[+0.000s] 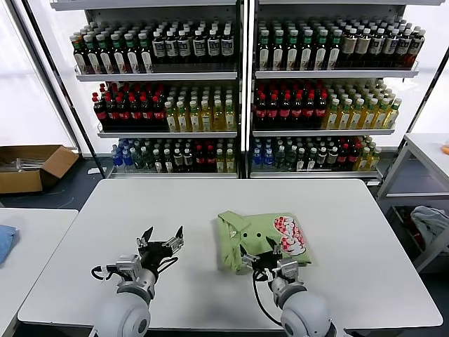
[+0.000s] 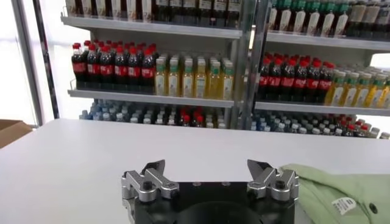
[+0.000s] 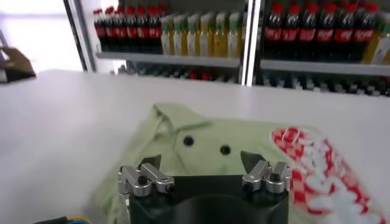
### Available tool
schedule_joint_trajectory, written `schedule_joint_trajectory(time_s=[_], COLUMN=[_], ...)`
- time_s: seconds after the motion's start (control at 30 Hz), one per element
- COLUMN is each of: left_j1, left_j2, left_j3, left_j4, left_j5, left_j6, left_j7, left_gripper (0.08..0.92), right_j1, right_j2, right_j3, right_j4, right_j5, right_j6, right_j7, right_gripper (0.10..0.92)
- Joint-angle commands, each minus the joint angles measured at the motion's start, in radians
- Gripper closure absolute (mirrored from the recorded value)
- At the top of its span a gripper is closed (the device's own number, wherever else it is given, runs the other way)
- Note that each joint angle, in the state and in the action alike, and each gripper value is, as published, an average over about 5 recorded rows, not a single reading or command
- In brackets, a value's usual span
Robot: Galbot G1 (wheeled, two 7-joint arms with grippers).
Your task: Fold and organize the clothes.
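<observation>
A folded light green shirt with a collar, small dark buttons and a red-and-white chest print lies on the white table, right of centre. My right gripper is open and empty at the shirt's near edge; in the right wrist view the shirt lies beneath and around its fingertips. My left gripper is open and empty over bare table to the left of the shirt. In the left wrist view an edge of the shirt with a white label shows beside it.
Drink shelves stand behind the table. A cardboard box sits on the floor at the far left. A blue cloth lies on a side table at left. A grey-white fabric bundle sits low at right.
</observation>
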State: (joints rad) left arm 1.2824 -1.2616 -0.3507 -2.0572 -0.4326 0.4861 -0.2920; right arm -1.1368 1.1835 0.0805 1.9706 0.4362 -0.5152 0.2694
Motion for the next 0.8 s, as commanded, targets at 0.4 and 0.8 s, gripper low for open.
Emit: schedule_joint_trajectory(time_s=[0.4,0.8], left_j1=[0.027,0.012], left_j2=[0.005,0.005], left_j3=[-0.013,-0.006], left_j4=[-0.007,0.003], left_j5=[0.002,0.001], left_j6=[-0.002,0.0], left_j7=[0.002,0.002], left_gripper=[0.177,0.177], right_j1=[0.246,0.185], right_j2=[0.164,0.156], right_j3=[0.002,-0.019], right_j4=[-0.272,-0.271], right_j5=[0.057,0.085], right_j6=[0.022,-0.006], right_j7=[0.169,0.168], right_gripper=[0.203,0.203])
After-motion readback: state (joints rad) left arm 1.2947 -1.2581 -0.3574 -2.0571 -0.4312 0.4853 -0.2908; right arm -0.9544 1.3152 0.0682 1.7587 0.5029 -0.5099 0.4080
